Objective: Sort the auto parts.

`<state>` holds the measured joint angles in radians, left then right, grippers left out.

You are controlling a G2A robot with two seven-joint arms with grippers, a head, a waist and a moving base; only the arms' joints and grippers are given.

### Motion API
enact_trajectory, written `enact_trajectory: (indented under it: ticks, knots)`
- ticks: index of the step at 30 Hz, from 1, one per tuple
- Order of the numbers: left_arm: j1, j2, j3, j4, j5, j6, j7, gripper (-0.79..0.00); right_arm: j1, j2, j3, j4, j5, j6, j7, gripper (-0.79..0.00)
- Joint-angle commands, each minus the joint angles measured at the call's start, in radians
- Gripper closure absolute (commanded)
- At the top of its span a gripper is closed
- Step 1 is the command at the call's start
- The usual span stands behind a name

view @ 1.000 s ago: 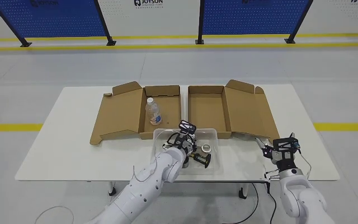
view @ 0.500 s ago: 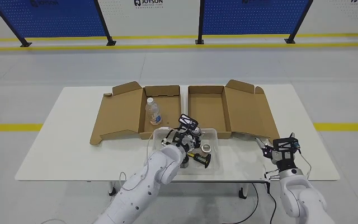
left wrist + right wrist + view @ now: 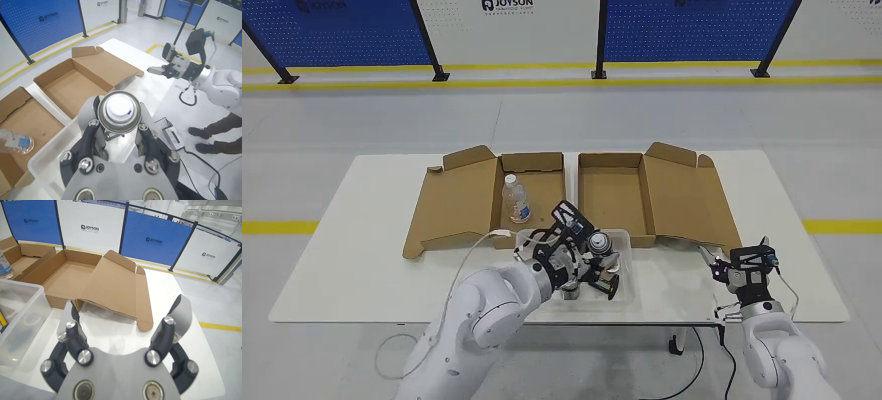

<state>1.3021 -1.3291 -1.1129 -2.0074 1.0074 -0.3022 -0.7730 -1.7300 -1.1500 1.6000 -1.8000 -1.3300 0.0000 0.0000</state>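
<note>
The left claw (image 3: 118, 121) is clenched around a can (image 3: 118, 108), held above the bin (image 3: 47, 149), probably to clear its wall on the way to a box (image 3: 614, 200). The right claw (image 3: 125, 306) hangs spread over the surface (image 3: 362, 260), out of the way.

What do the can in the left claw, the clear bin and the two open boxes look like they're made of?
Can: metal, it seems, from the shiny silver rim with reflections; the matte white cap looks plastic.
Bin: translucent plastic, smooth; parts show dimly through its wall.
Boxes: brown cardboard, matte, with creased flaps and cut tabs.
</note>
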Motion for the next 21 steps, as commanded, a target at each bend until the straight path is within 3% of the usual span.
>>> enact_trajectory:
  ticks: [1,12,21]
  knots:
    - [0.01,0.006,-0.01,-0.03,-0.032,-0.026,-0.053,0.0,0.0,0.0,0.0,0.0,0.0,0.0,0.0,-0.785]
    - [0.027,0.03,-0.01,-0.076,-0.114,-0.094,-0.242,0.0,0.0,0.0,0.0,0.0,0.0,0.0,0.0,-0.785]
    - [0.025,0.041,-0.008,-0.062,-0.102,-0.064,-0.243,0.0,0.0,0.0,0.0,0.0,0.0,0.0,0.0,-0.785]
